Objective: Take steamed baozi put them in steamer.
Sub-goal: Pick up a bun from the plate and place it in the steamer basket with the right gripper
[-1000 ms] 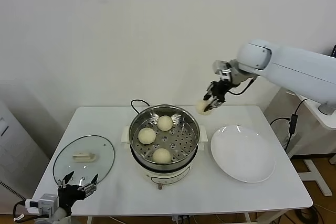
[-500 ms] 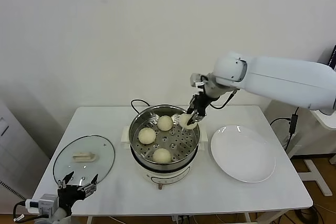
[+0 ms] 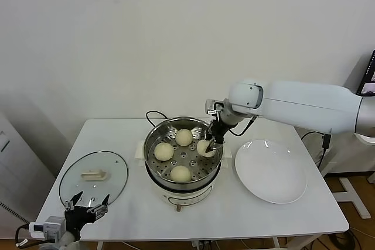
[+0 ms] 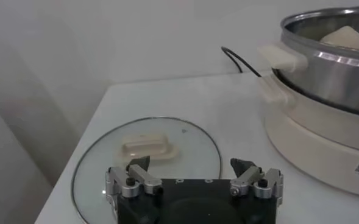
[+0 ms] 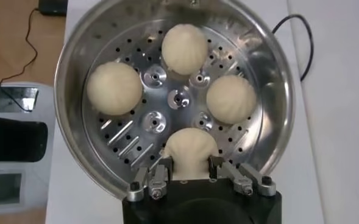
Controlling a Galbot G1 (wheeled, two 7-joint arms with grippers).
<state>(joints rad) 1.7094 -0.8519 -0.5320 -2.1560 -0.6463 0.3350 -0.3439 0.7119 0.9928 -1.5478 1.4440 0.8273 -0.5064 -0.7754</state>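
Note:
The shiny steamer (image 3: 153,139) (image 5: 75,42) stands mid-table on its cream base, rim also in the left wrist view (image 4: 325,58). Three cream-white baozi lie on its perforated tray (image 3: 184,137) (image 3: 164,151) (image 3: 181,173). My right gripper (image 3: 207,145) (image 5: 191,164) reaches into the pot's right side, shut on a fourth baozi (image 3: 204,148) (image 5: 191,151), held just above the tray. My left gripper (image 3: 87,206) (image 4: 191,167) hangs open and empty at the table's front left, over the near edge of the glass lid.
A glass lid with a white handle (image 3: 93,177) (image 4: 147,148) lies flat at the left. A bare white plate (image 3: 270,171) sits right of the steamer. A black cord (image 3: 153,115) trails behind the pot.
My right arm has carried the baozi from above the table's back right leftward and down into the steamer. The left arm has not moved.

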